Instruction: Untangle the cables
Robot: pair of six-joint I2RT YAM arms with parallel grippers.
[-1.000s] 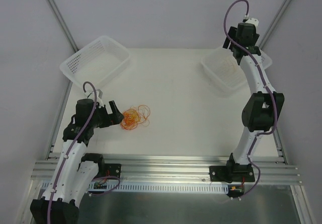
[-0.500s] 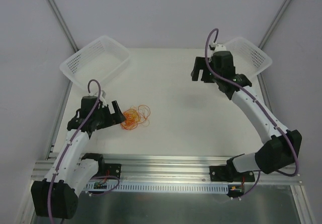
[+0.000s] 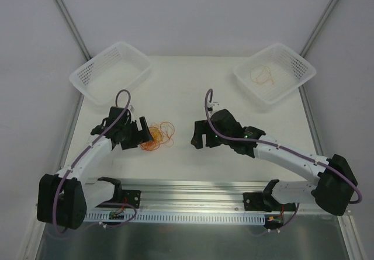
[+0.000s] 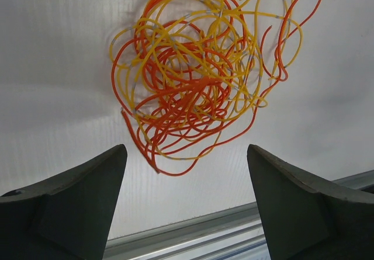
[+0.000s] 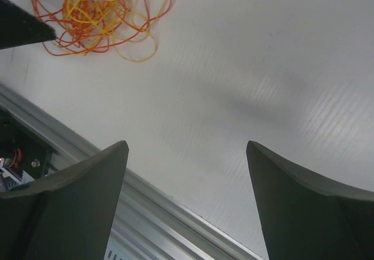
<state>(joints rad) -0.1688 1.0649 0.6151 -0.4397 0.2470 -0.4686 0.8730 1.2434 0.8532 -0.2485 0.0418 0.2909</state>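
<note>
tangled cables [image 4: 193, 79] on table [image 3: 181, 87], left pincer [image 4: 186, 152] spread nr them, right pincer [image 5: 186, 146] spread, empty

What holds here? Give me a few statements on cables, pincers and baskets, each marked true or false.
1. The tangle of cables lies on the table between the left pincer and the right pincer. True.
2. The left pincer is shut on the tangle. False: its jaws stand open, the tangle ahead of them.
3. A loose cable lies in the basket on the right. True.
4. The right pincer holds a red cable. False: it is open and empty.
5. The tangle is one colour. False: orange-yellow and red strands mix.
</note>
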